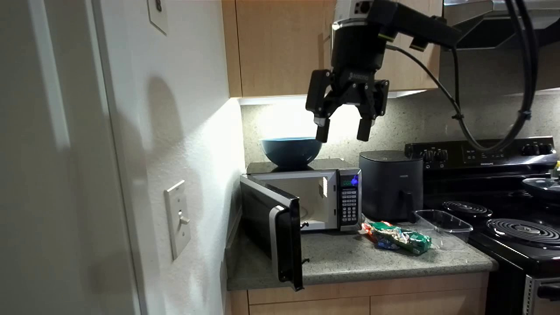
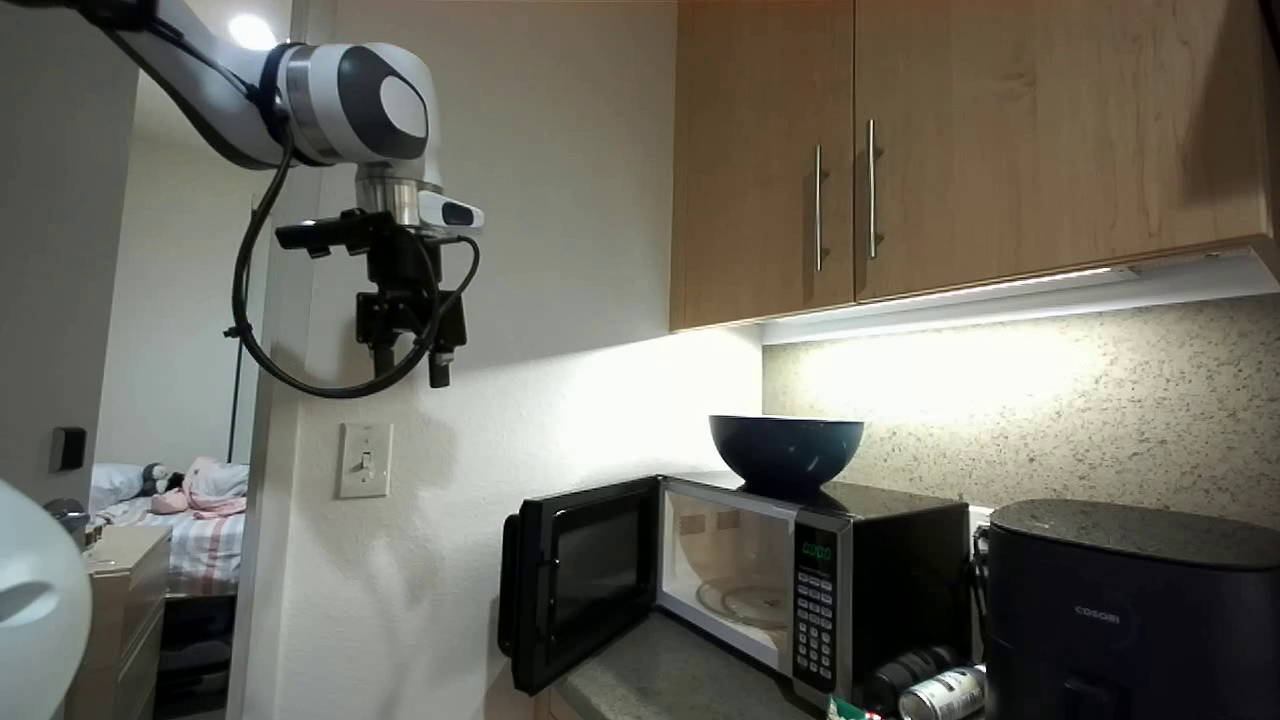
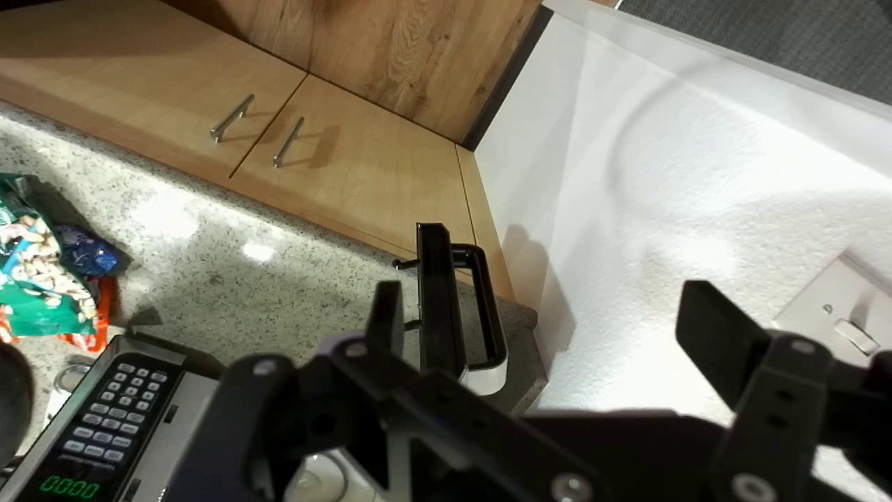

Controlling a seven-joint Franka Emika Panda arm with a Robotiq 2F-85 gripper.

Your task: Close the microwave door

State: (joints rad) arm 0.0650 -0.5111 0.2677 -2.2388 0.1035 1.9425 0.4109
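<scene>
The microwave door (image 2: 600,560) stands open before the microwave (image 2: 908,575) — probably light to swing, but stiff as a panel. I would take its handle (image 1: 274,240). The pincer (image 1: 344,130), spread wide and empty, is higher than the microwave.

A white-and-grey arm (image 2: 330,110) tops the black gripper (image 1: 343,131), which silver screws (image 3: 571,487) stud; black cable (image 2: 241,290) loops beside it.

Air fryer (image 1: 385,188) beside stove (image 1: 507,205); snack bags (image 1: 407,239) near clear container (image 1: 453,230).
</scene>
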